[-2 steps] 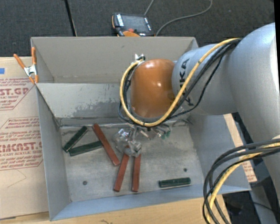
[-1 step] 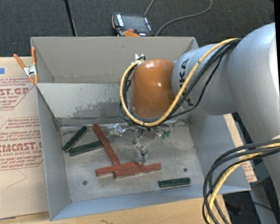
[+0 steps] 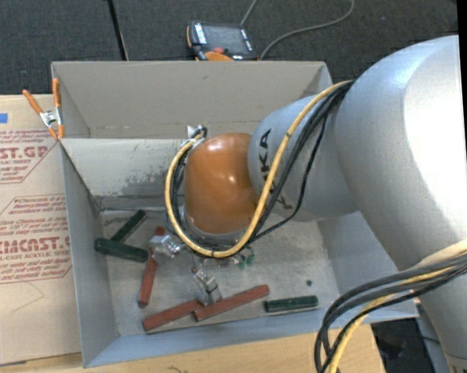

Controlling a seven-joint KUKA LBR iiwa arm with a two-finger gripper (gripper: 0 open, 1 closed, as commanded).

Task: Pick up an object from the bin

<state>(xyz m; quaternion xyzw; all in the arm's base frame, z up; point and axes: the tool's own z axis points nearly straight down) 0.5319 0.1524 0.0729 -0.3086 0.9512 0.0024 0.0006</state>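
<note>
From my seat, the claw (image 3: 203, 286) hangs low in the bin (image 3: 91, 263), under the arm's orange cover (image 3: 217, 183). I cannot tell whether it is apart or together, because the cover hides most of it. Its tip appears to sit just above two long red-brown sticks (image 3: 226, 302), which lie end to end and slightly overlapped along the near wall. A shorter red-brown stick (image 3: 148, 280) lies to the left, two dark green sticks (image 3: 118, 247) lie farther left, and another green stick (image 3: 291, 303) lies to the right.

My worry is the overlap. Closing there, the claw may catch both sticks, or only an end, so that one pivots and slips out. The sticks lie flat, so the claw could also strike the bin floor.
</note>
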